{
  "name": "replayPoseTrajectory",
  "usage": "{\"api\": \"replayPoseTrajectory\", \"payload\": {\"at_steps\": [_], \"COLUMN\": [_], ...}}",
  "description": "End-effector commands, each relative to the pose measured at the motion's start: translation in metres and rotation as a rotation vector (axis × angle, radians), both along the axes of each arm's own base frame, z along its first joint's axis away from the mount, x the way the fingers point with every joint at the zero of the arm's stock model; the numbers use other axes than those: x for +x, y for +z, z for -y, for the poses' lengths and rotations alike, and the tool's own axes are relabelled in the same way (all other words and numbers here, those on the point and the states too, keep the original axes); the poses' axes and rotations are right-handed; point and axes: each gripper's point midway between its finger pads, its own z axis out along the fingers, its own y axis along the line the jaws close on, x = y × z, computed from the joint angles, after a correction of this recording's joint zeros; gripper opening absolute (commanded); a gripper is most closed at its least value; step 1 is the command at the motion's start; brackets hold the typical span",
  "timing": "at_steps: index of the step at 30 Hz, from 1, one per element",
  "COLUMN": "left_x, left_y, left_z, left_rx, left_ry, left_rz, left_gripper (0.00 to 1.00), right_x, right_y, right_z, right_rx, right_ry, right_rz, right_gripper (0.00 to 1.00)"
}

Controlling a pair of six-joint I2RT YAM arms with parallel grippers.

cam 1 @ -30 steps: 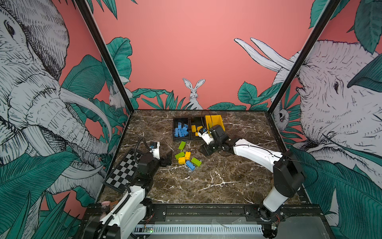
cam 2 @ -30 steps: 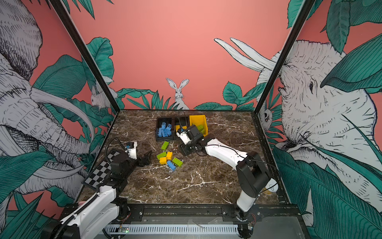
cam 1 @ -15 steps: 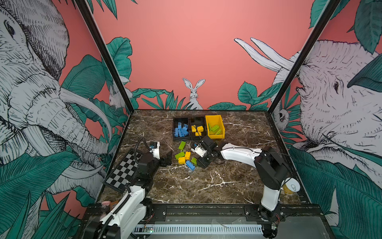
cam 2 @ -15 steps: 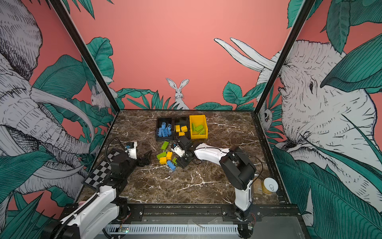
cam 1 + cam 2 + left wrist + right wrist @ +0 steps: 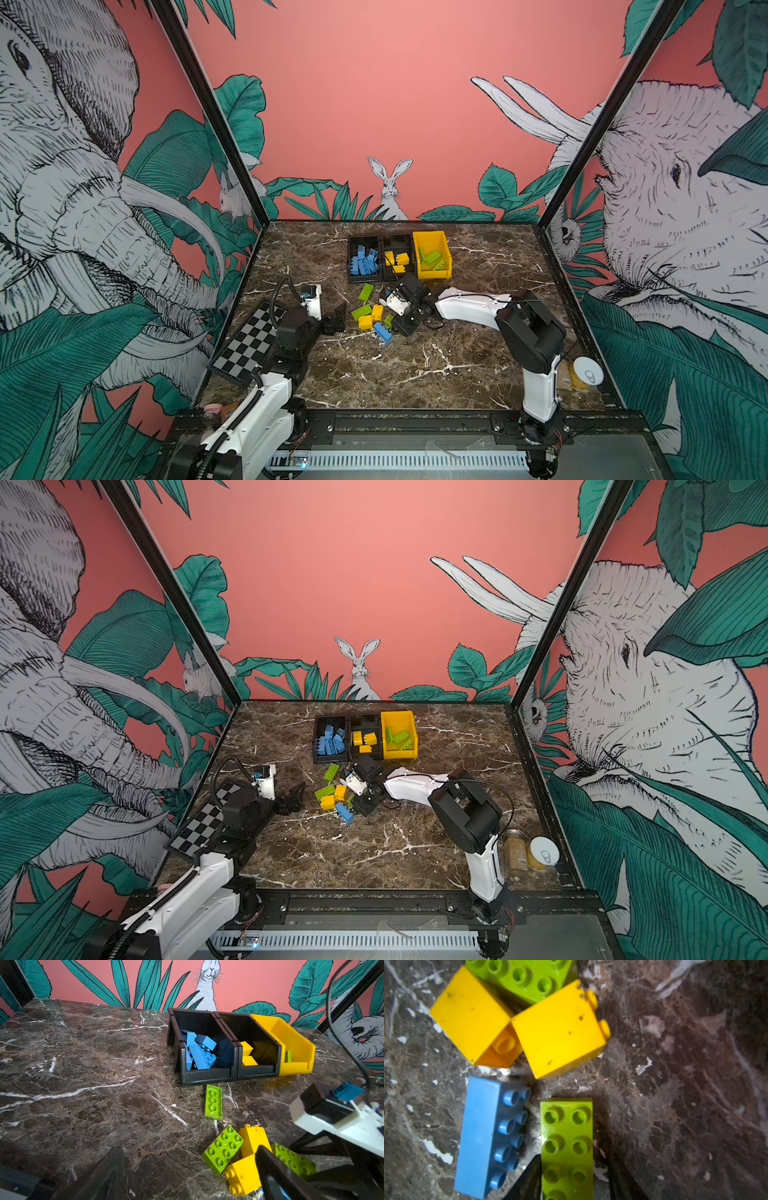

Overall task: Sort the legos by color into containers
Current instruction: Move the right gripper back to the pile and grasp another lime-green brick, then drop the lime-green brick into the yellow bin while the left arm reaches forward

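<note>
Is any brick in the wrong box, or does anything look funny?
No colors are mixed in the bins. The funny bit: the yellow bin holds green bricks, while yellow bricks sit in the middle black bin. The loose blue brick lies tipped on its side.

Soft, even light is falling from above in both top views, keeping the dark marble worktop (image 5: 415, 374) rather dim with only faint shadows, while the wide lens of the left wrist view is bending its far edge into a curve. The right wrist view is blurring slightly all over, a green brick (image 5: 566, 1136) is throwing a soft shadow, and the fingers (image 5: 527, 1180) of the right claw (image 5: 573, 1159) are sitting out of focus.
</note>
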Motion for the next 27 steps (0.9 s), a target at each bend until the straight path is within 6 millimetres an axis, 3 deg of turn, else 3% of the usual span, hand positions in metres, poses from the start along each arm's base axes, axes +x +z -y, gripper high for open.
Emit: {"api": "replayPoseTrajectory", "payload": {"at_steps": [1, 8, 15, 19, 20, 24, 27], "left_x": [0.001, 0.006, 0.019, 0.026, 0.026, 0.029, 0.032], "left_y": [0.009, 0.006, 0.007, 0.008, 0.009, 0.008, 0.013], "left_z": [0.002, 0.0, 0.004, 0.011, 0.015, 0.033, 0.05], "left_rx": [-0.005, 0.026, 0.031, 0.149, 0.175, 0.145, 0.17], "left_ry": [-0.009, 0.003, 0.006, 0.046, 0.048, 0.019, -0.014], "left_rz": [0.031, 0.009, -0.052, -0.113, -0.123, -0.154, -0.168], "left_gripper": [0.99, 0.99, 0.99, 0.99, 0.99, 0.99, 0.99], "right_x": [0.002, 0.01, 0.024, 0.037, 0.042, 0.079, 0.115], "right_y": [0.001, 0.026, 0.044, 0.054, 0.068, 0.094, 0.1], "right_z": [-0.001, 0.01, 0.061, 0.085, 0.087, 0.102, 0.118], "right_rx": [0.009, 0.118, 0.197, 0.25, 0.289, 0.358, 0.387], "right_ry": [-0.015, -0.109, -0.262, -0.355, -0.371, -0.449, -0.542], "right_rz": [0.018, 0.06, 0.071, 0.1, 0.123, 0.15, 0.163], "right_gripper": [0.43, 0.33, 0.22, 0.19, 0.19, 0.16, 0.16]}}
